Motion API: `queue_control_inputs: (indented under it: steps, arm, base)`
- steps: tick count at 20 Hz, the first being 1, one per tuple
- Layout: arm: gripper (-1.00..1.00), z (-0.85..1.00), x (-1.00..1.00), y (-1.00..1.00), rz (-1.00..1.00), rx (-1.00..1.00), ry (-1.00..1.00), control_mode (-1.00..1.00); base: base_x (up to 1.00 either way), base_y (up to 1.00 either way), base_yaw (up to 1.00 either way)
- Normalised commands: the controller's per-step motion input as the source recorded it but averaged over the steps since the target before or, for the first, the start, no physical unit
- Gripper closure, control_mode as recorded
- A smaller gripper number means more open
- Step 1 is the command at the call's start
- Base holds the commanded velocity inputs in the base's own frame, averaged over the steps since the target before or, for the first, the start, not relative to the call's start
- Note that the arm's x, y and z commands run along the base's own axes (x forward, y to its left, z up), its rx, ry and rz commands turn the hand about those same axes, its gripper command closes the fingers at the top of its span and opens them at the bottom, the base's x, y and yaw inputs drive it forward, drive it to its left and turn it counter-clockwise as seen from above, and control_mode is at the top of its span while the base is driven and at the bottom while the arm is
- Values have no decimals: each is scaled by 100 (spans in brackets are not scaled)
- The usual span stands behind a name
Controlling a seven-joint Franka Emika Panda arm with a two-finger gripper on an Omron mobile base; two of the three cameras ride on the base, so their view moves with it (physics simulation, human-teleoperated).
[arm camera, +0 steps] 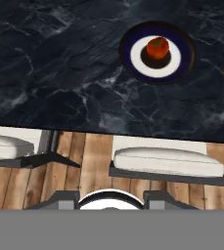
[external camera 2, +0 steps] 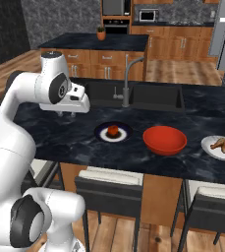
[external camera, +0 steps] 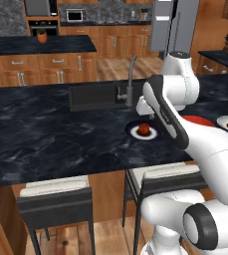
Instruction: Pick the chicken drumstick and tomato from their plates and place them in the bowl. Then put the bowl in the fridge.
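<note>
Currently the tomato (external camera 2: 113, 130) sits at the centre of the navy-rimmed plate (external camera 2: 125, 129) on the dark marble island counter (external camera: 46, 129), near the front edge. It's small, round, smooth red w/ a dark spot on top. Judging by look: light, fairly firm but easy to bruise, and likely to roll or slip if pinched off-centre. Best hold is probably across its widest part, fingers coming straight down, gentle squeeze.

Just beside that plate, to the robot's right, is the red bowl (external camera 2: 164, 139), open side up, nothing seen inside. Further right, the pale plate (external camera 2: 208, 148) carries the chicken drumstick (external camera 2: 222, 144), a tan lumpy piece. It looks stiff, light, maybe greasy; the thicker meaty end seems the safer place to grip.

The gripper (external camera 2: 65, 113) hangs above the counter to the left of the tomato plate, well apart from it, holding nothing. Finger spread: open, tips wide apart.

Other things: a sink (external camera 2: 148, 96) w/ a tall faucet (external camera 2: 128, 81) sits behind the plates, clear of the reach path. Stools (arm camera: 165, 163) are tucked under the counter's front edge. The grey fridge (external camera: 172, 25) stands far back across the room, doors apparently closed. Nothing blocks the way to the tomato; the bowl rim is the nearest thing to avoid.
</note>
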Motion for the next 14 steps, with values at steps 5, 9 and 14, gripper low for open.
queue_control_inputs:
  steps: [5, 9, 14]
  arm:
    - [-100, -6, 2, 0, -10, 3, -1, -100]
    - [-100, -13, 5, -6, -34, 10, 0, -100]
    - [-100, -13, 11, -10, -36, 5, 0, -100]
  base:
    - [0, 0, 0]
    - [0, 0, 0]
    - [0, 0, 0]
